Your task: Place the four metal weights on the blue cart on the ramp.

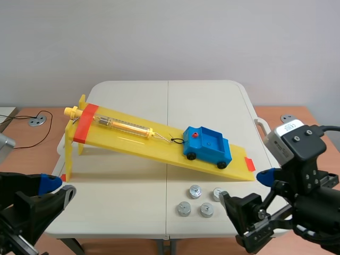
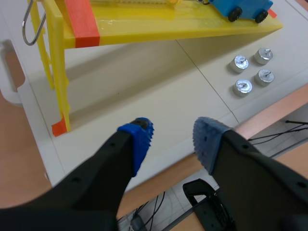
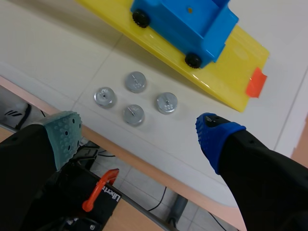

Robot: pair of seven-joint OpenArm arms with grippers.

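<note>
Both claws hang at the robot's edge of the table (image 1: 127, 180) and both are released, holding nothing. The left gripper (image 2: 173, 139) is before the raised end of the yellow ramp (image 1: 159, 141), and the right gripper (image 3: 138, 137) is before its low end. On the lower part of the ramp stands the blue cart (image 1: 208, 143), its tray empty. The four metal weights (image 1: 195, 191) lie clustered on the table just before the ramp's low end (none is on the cart yet). The task seems to be at its first step. The next move probably asks the right gripper to descend over one weight, close on its sides, and carry it to the cart without pushing the cart.
</note>
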